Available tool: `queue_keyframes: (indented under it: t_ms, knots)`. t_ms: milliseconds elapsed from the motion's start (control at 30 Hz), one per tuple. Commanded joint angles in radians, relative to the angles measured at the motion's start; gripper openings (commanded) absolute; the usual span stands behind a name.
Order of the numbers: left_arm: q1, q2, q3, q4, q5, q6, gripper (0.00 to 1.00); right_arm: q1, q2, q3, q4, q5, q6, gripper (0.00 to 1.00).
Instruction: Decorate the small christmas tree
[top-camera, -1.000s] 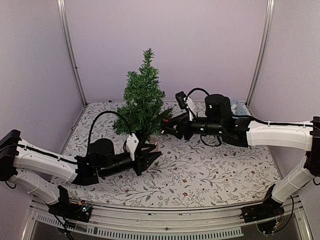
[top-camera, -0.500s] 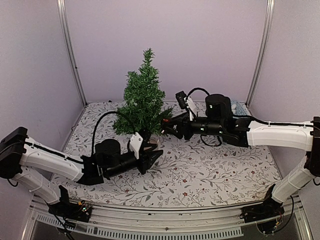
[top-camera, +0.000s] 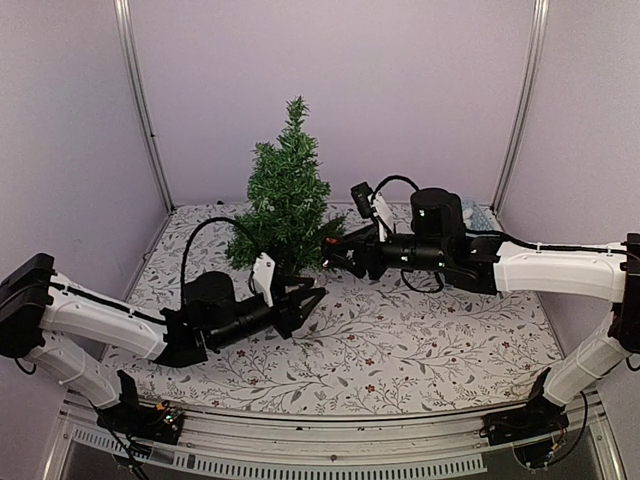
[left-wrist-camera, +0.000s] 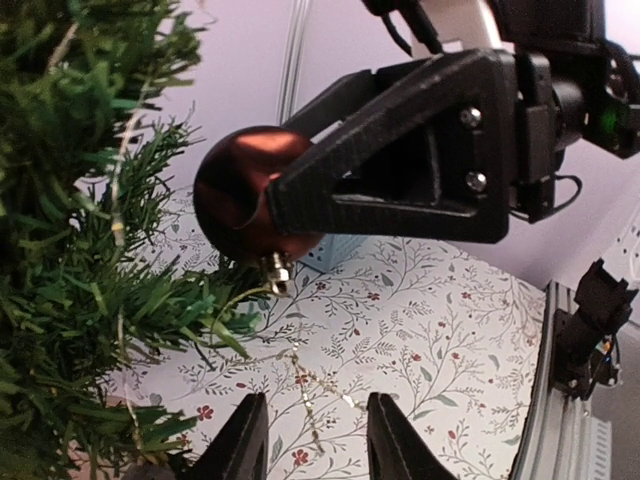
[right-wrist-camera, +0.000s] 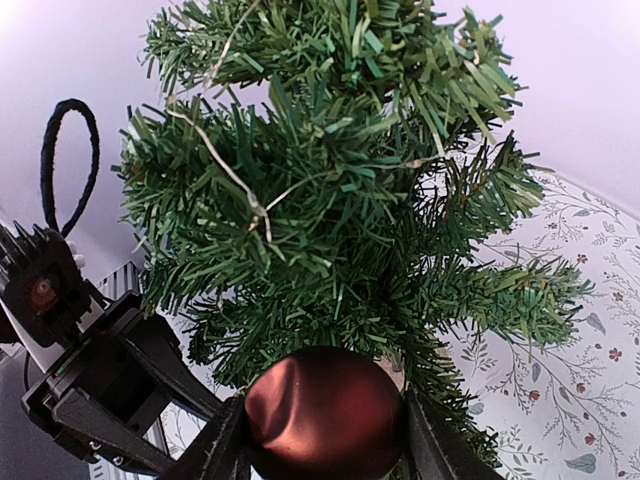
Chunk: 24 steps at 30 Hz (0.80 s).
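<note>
Your small christmas tree stands upright near the middle of the flower-printed table, well in front of the back wall. It is dark green and bristly, with a pointed top and fuller lower branches. Look at its lower right side and you find a glossy dark-red bauble pressed against the branch tips, clamped between the fingers of the right gripper. The bauble's gold cap points downward, and a thin gold thread trails from it toward the table.
</note>
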Motion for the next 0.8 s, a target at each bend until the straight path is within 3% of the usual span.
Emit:
queue_keyframes:
  t_ms: [0,200,400,767]
  knots:
    - [0.023,0.01,0.012,0.035,0.018,-0.045,0.28,0.007,-0.004,-0.004,0.022,-0.005,-0.012,0.34]
    - [0.026,0.045,0.042,0.021,0.025,-0.037,0.11,0.007,0.001,-0.003,0.014,0.008,-0.012,0.34]
    - [0.026,0.064,0.053,-0.01,0.007,-0.031,0.0,0.008,0.01,0.006,-0.008,0.024,-0.013,0.34]
    - [0.03,0.058,0.069,-0.073,-0.078,-0.037,0.0,0.007,0.057,0.049,-0.018,0.04,-0.021,0.34]
